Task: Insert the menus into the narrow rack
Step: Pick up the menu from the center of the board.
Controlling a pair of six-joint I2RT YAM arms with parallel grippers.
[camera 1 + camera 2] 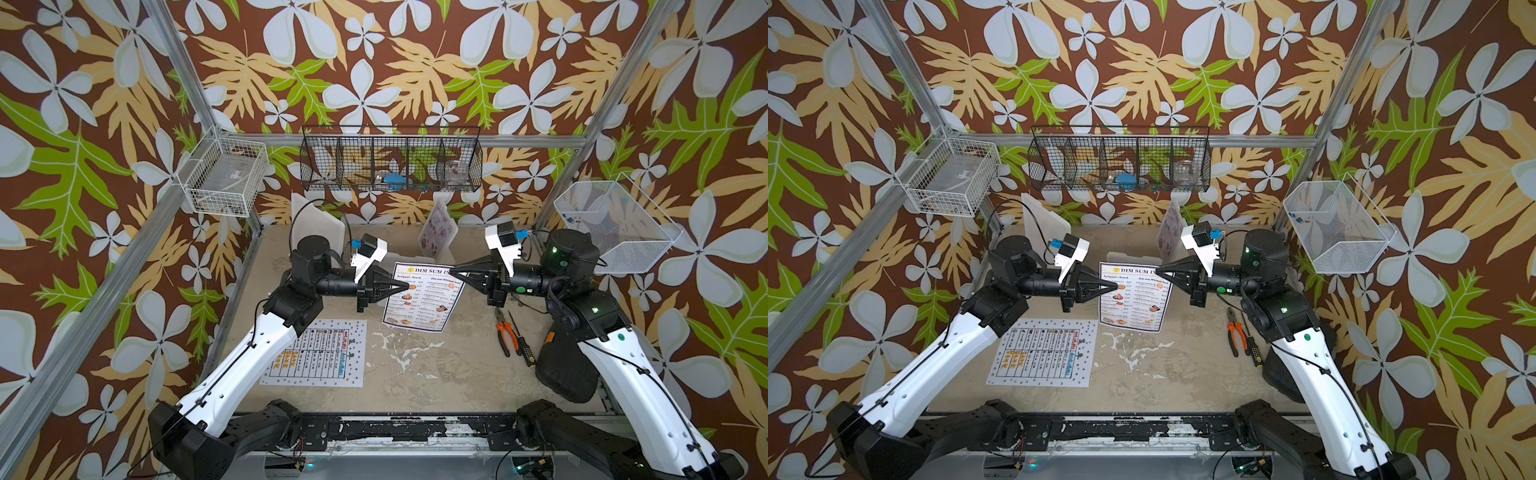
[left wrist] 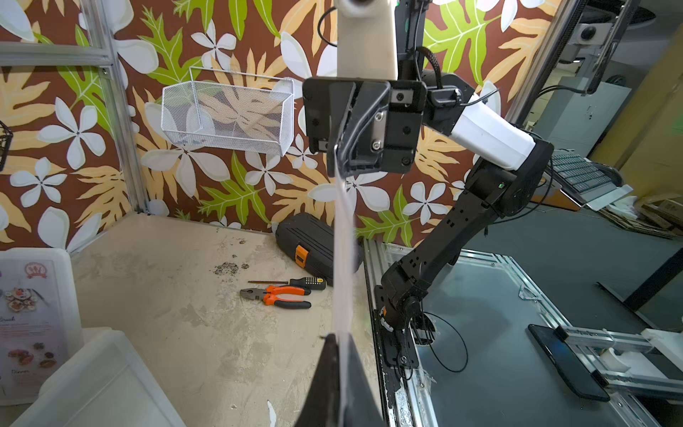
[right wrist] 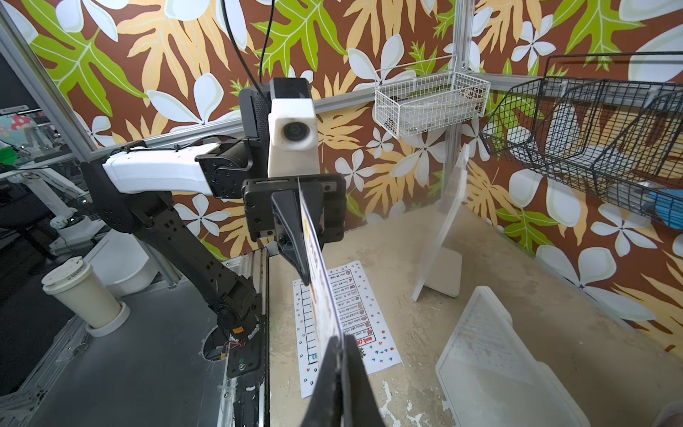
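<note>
DIM SUM INN menu [image 1: 424,303] hangs between your arms above tabletop [image 1: 415,374]; left fingers [image 1: 390,286], right fingers [image 1: 473,267] each clamped on opposite edge. Step: carry to white rack [image 3: 491,351]. Next: open right fingers and regrip sheet.

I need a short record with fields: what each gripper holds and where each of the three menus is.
left gripper: shut on the left edge of the DIM SUM INN menu
right gripper: shut on its upper right corner
DIM SUM INN menu: lifted off the table, held between both grippers
dotted-border menu: flat on the table near the left arm, untouched
pinkish menu: upright in the white holder at the back
tools: pliers and screwdriver lie near the right arm
</note>
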